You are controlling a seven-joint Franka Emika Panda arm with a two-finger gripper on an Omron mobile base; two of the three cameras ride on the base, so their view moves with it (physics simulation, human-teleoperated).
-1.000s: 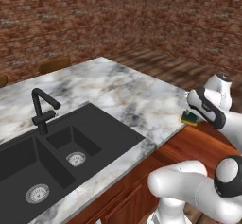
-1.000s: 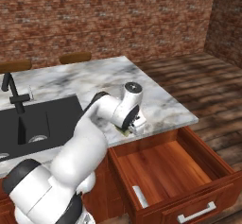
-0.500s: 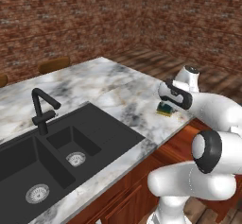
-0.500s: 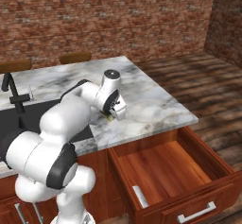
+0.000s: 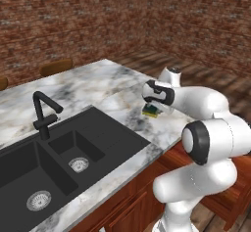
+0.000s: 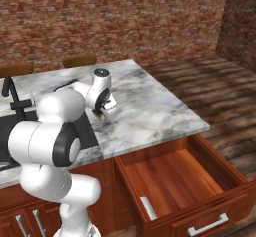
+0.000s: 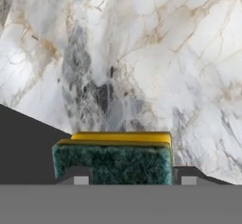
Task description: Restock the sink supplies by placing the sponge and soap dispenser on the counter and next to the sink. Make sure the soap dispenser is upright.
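The hand point(image 7: 131, 181) pinches the sponge point(image 7: 113, 158) between its two tips, just over the white tabletop point(image 5: 103, 86). It holds it near the black sink point(image 5: 73, 148), likely so it can set it down beside the basin.

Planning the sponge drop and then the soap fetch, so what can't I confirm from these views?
- Sponge: hand view shows the gripper tips at its sides, but its underside is unseen.
- Left base view: the gripper hides the sponge's top.
- Right base view: the arm covers much of the sink.
- Open drawer: front wall hides its near floor.
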